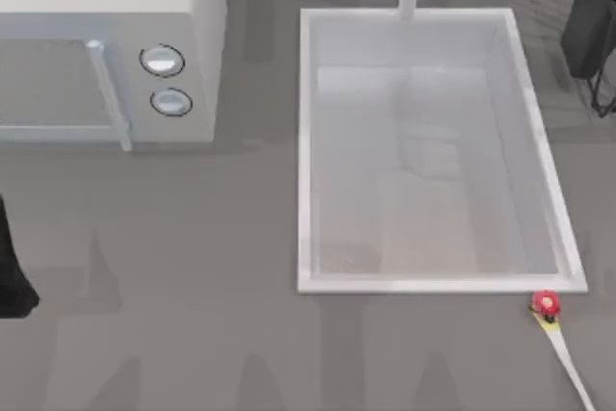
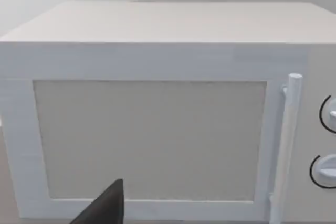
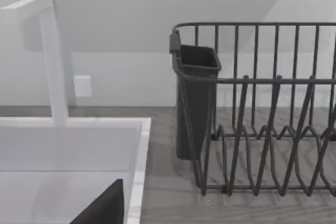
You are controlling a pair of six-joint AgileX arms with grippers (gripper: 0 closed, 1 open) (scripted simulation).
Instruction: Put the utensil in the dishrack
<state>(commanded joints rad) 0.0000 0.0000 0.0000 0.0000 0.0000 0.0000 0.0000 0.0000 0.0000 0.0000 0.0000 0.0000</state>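
We have yet to reach for the utensil (image 1: 551,318) — it lies untouched just below the sink (image 1: 306,151) corner (whether either pincer is open we cannot tell) — so next our right arm must descend there, then carry it to the dishrack (image 3: 262,108).

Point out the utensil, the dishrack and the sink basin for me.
utensil (image 1: 546,303): top view, on its round red head.
dishrack (image 3: 257,108): right wrist view, on its wire side.
sink basin (image 1: 304,141): top view, on its left rim.

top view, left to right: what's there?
left arm at the left edge → microwave → sink → utensil just below the sink's near right corner → dishrack at the far right edge.
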